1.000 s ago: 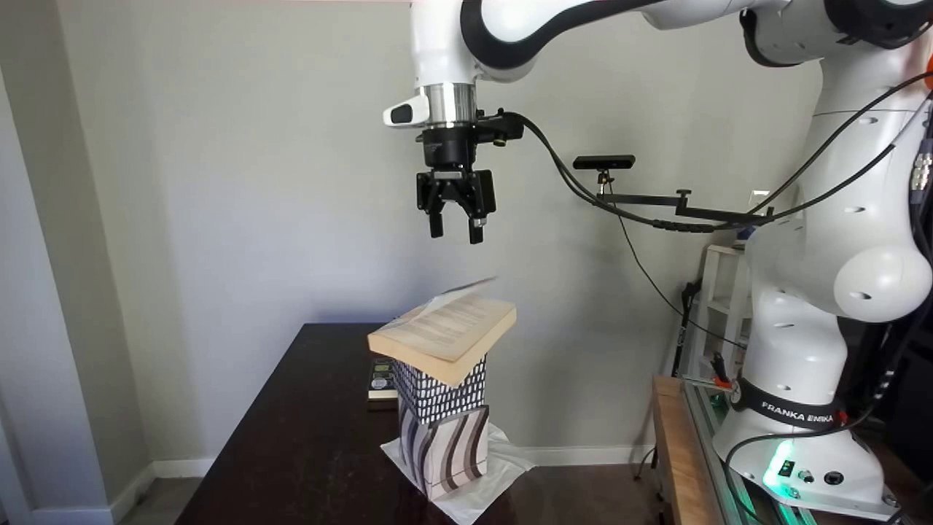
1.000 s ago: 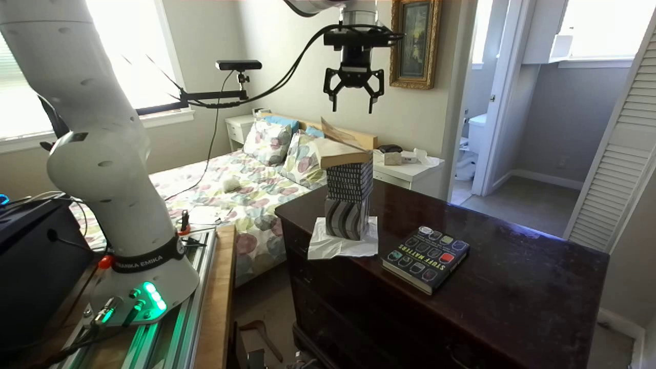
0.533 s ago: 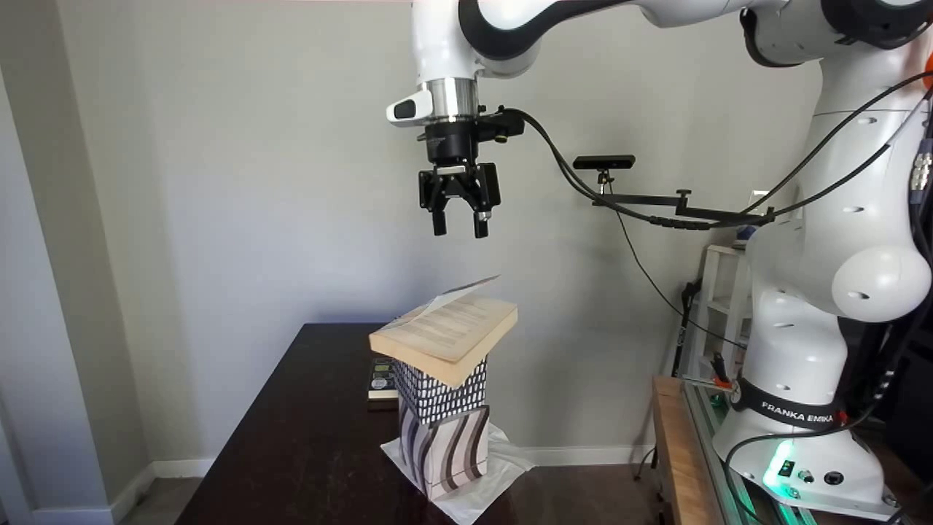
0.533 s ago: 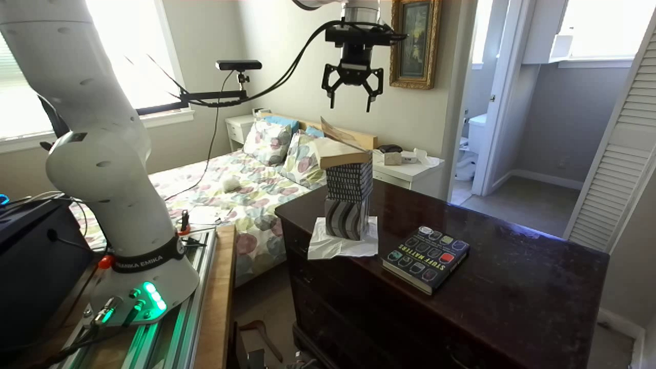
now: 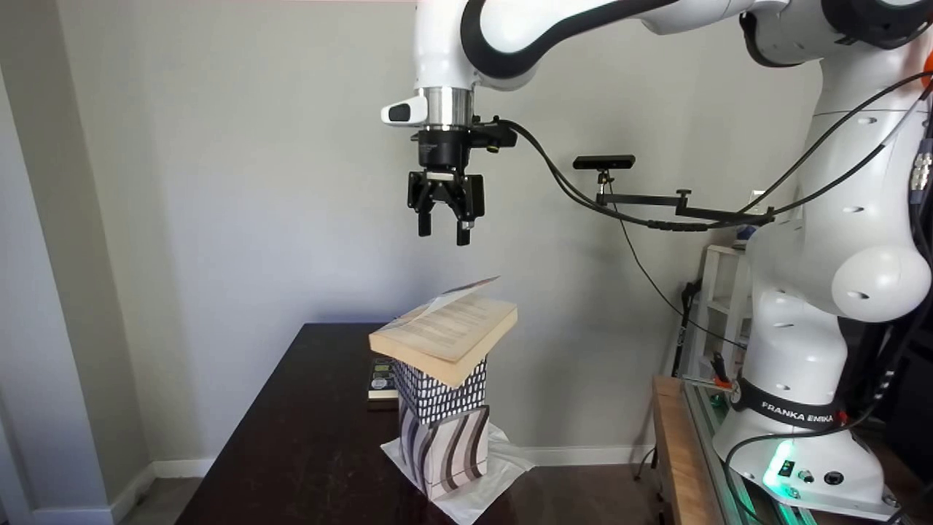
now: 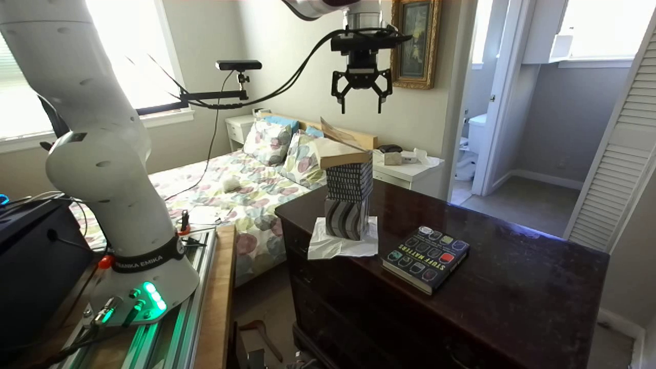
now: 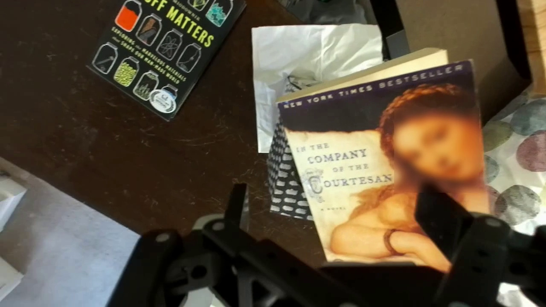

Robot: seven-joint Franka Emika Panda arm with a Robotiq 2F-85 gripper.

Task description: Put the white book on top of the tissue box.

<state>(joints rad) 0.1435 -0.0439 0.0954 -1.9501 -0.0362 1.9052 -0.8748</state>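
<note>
Wrist view: see dark brown dresser [image 7: 183, 170] with finely scratched top. In an exterior view, catches bluish sheen along back edge; looks like dark-stained wood, with drawers down the front. Behind it, see bed [image 6: 266, 205] with white spread and coloured leaf-like blots, patterned pillows [image 6: 269, 143], white nightstand [image 6: 428, 179], gilt-framed picture [image 6: 416, 46] on pale wall [image 6: 279, 31]. Also in that view, see white toilet [image 6: 477, 133] beyond and slatted door [image 6: 615, 159] off to the side. Across from dresser, see wood-edged bench [image 6: 218, 287] with metal rails, carrying white arm [image 6: 113, 195] with green lights lit at base.

Find task's paperback book [image 5: 452, 332] on top of tissue box [image 5: 441, 430], roughly flat, askew, with corners overhanging. Has cream page block and printed page showing, plus thin cover raised at a slant. In wrist view, has illustrated glossy face, dark band up top, titled In the Company of the Courtesan.

Below, find tissue box upright and boxy: fine black-and-white checks higher up, wavy stripes lower down. Sits on crumpled white sheet [image 6: 343, 248]; can't tell paper from plastic. Near it, flat on dresser, see black Stuff Matters book [image 6: 425, 259] with jar drawings and cream page edges.

In both exterior views, see black gripper [image 5: 444, 230] hanging above paperback book, well apart from it, with fingers spread wide.
</note>
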